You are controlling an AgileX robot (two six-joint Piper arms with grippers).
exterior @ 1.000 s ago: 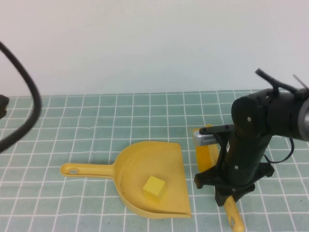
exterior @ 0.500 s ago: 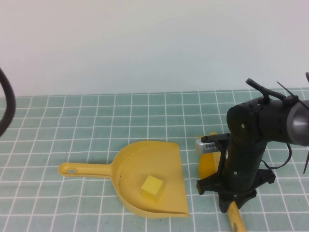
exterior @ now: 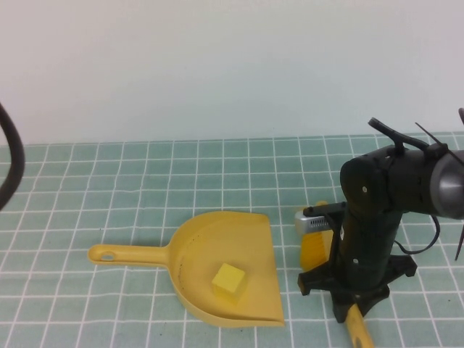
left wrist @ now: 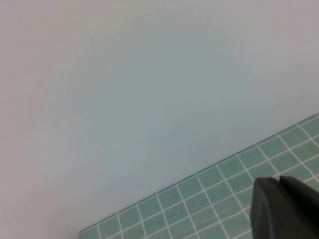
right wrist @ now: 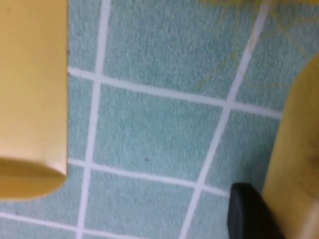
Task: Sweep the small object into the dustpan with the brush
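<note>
The mustard-yellow dustpan (exterior: 217, 272) lies in the middle of the tiled table, its handle pointing left. The small pale-yellow cube (exterior: 229, 279) sits inside its scoop. My right gripper (exterior: 354, 303) is just right of the dustpan's open edge, shut on the handle of the brush (exterior: 358, 330). The orange-yellow bristles (exterior: 315, 249) rest on the tiles beside that edge. In the right wrist view one dark fingertip (right wrist: 247, 213) presses against the yellow brush handle (right wrist: 298, 164), and a dustpan corner (right wrist: 30, 99) shows. My left gripper (left wrist: 285, 209) is raised off to the left, shut and empty.
A black cable (exterior: 13, 170) of the left arm hangs at the left edge of the high view. A pale wall (exterior: 232, 65) bounds the back of the green tiled table (exterior: 109, 188).
My right gripper has moved the brush slightly right and nearer, away from the dustpan's edge. The left arm's cable has swung further left. The cube stays in the dustpan.
</note>
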